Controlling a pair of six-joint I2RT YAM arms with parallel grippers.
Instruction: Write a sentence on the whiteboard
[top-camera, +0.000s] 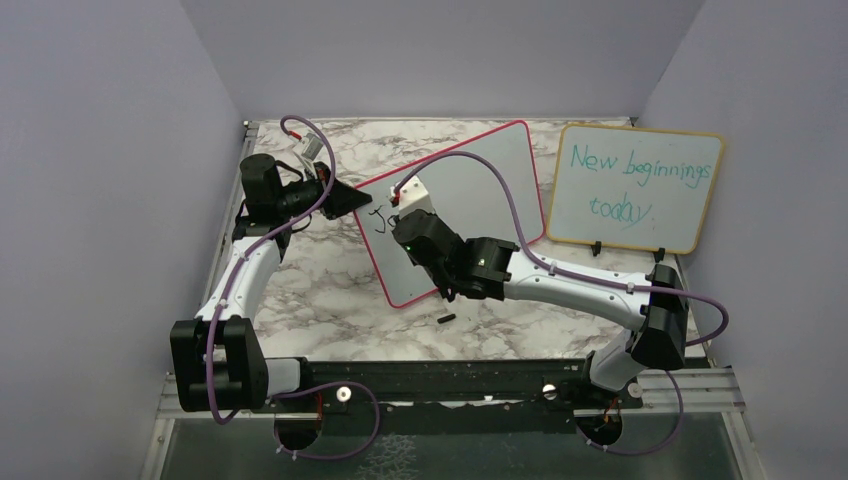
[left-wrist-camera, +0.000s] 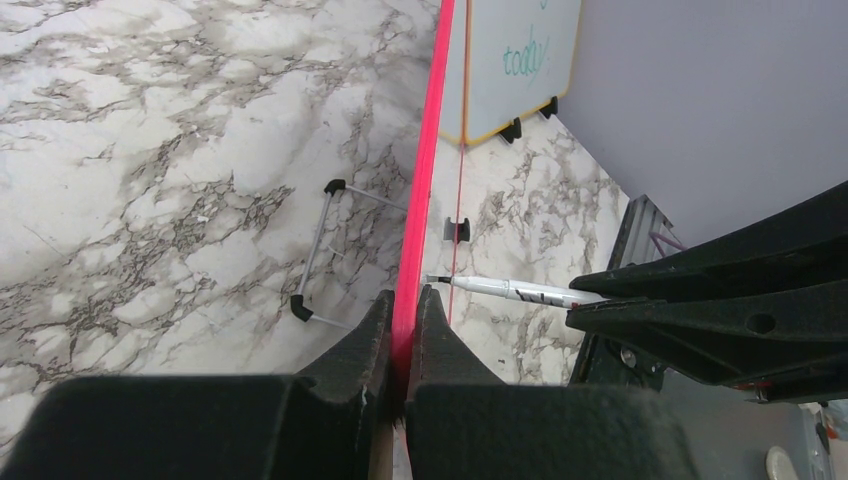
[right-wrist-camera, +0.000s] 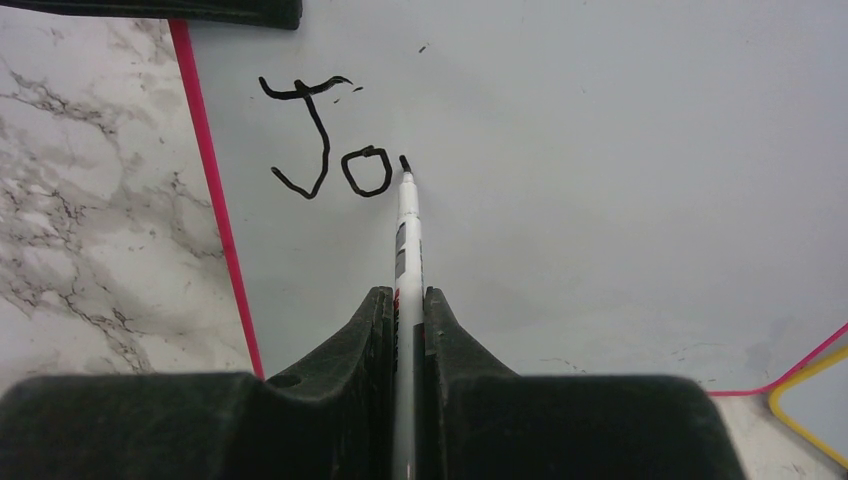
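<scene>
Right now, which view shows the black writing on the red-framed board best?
Right wrist: the writing reads "Jo" clearly, with the marker tip just right of the o. Top external shows only a tiny J. Left wrist sees the whiteboard edge-on, so no letters.

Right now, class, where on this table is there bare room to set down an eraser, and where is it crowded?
Free: the marble table in front of the whiteboard, between the two arms, bar a small black object. Crowded: the whiteboard's left edge, where the left gripper clamps the frame and the right gripper holds the marker.
</scene>
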